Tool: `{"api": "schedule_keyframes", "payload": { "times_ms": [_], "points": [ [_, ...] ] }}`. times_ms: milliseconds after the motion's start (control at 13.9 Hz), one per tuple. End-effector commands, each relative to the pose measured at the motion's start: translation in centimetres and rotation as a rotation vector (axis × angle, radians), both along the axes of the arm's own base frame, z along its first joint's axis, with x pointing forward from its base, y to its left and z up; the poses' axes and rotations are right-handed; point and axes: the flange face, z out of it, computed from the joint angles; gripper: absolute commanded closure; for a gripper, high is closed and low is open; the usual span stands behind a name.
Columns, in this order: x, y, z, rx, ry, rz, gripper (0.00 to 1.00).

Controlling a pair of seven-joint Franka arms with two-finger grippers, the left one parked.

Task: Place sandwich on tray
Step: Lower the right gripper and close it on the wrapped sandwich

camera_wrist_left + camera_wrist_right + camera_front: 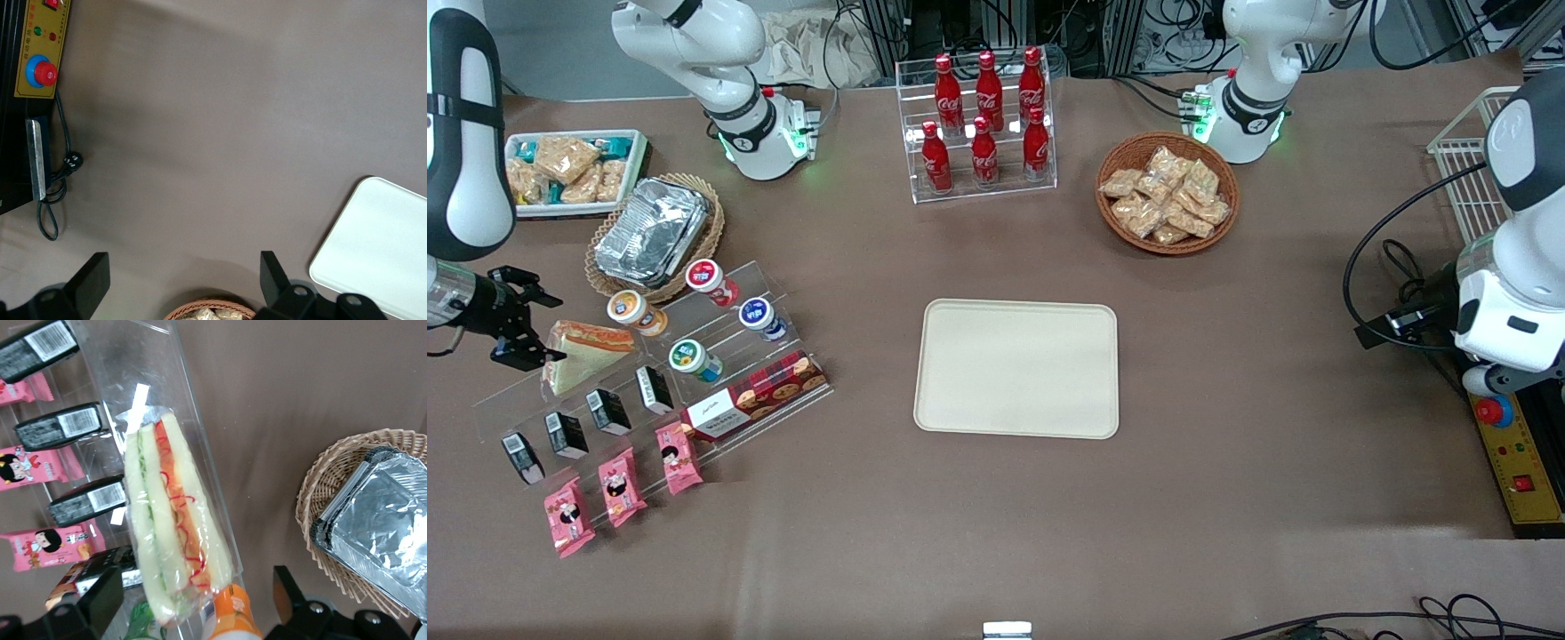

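The sandwich (585,349) is a plastic-wrapped wedge of pale bread with orange-red and green filling, lying on the top step of a clear acrylic shelf (783,307) toward the working arm's end of the table. My gripper (541,331) is open at the sandwich's outer end, close to it. In the right wrist view the sandwich (175,527) runs lengthwise between my two black fingers (101,595), and its near end lies below them, not yet in the gap. The cream tray (1018,369) lies flat mid-table with nothing on it, and its corner (380,250) shows in the left wrist view.
On the shelf with the sandwich are small capped bottles (694,360), black cartons (609,411), a cookie box (756,396) and pink packets (618,489). Beside it is a wicker basket with foil containers (654,231). A cola rack (983,124) and a snack basket (1167,191) stand farther back.
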Motion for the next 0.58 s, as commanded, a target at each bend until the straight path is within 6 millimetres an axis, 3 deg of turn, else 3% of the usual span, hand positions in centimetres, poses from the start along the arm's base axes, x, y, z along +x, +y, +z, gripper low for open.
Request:
{"api": "schedule_keyframes", "payload": {
  "times_ms": [0, 505],
  "points": [
    [-0.6, 0.0, -0.6, -0.004, -0.034, -0.017, 0.0],
    [0.3, -0.5, -2.6, -0.037, -0.048, -0.011, 0.01]
  ]
}}
